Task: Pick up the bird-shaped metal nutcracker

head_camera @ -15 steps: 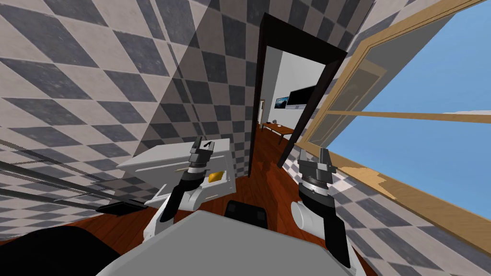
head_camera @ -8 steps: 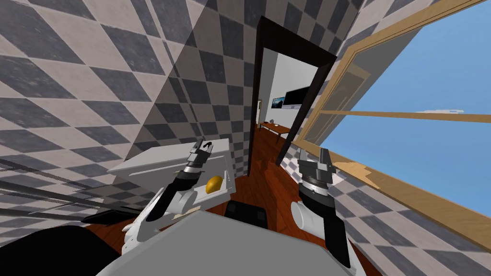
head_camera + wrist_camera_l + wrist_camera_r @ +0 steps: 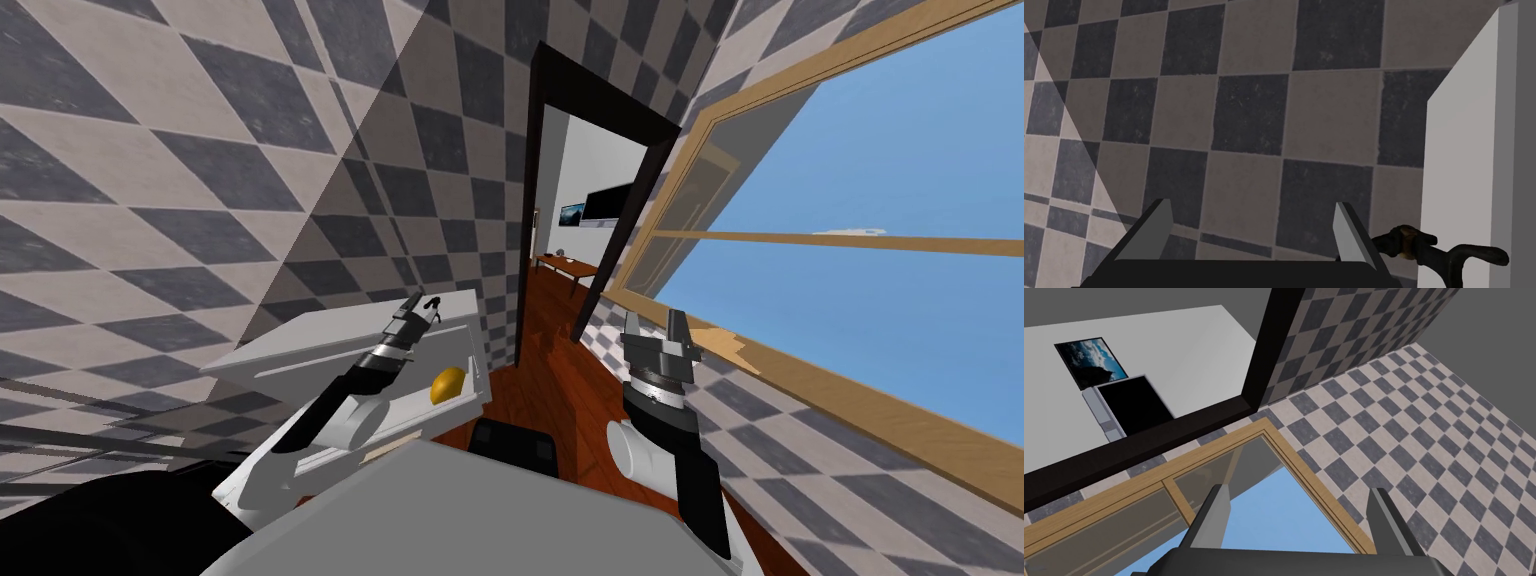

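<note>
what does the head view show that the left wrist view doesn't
Head view only: a yellow rounded object under the white cabinet's top, the right gripper open by the window, and a doorway. Left wrist view only: the brown patch on the dark nutcracker, lying just outside the left gripper's open fingers. Both: that gripper, the cabinet, the checkered wall.

The left gripper (image 3: pixel 1252 210) is seen with its fingers spread wide before a checkered wall (image 3: pixel 1249 115). A dark, curved nutcracker (image 3: pixel 1424 249) is seen just beside one finger, outside the gap, at the edge of a white panel (image 3: pixel 1474 150).
</note>
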Controlling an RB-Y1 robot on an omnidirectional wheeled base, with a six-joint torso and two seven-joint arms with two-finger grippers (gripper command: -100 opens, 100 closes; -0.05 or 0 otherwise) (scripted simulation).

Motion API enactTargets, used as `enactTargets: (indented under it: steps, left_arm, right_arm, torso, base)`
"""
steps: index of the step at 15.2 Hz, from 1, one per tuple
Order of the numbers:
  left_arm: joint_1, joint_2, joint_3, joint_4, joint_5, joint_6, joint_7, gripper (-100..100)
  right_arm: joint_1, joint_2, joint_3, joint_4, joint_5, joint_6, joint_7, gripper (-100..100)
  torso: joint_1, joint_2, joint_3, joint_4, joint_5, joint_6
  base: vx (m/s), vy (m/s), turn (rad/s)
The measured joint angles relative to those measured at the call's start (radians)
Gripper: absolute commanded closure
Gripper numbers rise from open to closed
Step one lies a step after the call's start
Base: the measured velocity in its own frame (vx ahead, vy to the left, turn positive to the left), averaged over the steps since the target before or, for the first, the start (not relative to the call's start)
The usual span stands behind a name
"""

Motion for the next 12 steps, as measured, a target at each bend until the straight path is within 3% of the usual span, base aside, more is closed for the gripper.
enactTargets:
  steps: [12]
  left_arm:
    - [0.080, 0.211, 0.173, 0.017, 0.218, 0.214, 0.012, -100]
  right_arm:
    - [0.000, 0.000, 0.000, 0.000, 0.000, 0.000, 0.000, 0]
  torso:
    - [0.001, 0.000, 0.000, 0.000, 0.000, 0.000]
  base:
    - [-0.022, 0.055, -0.120]
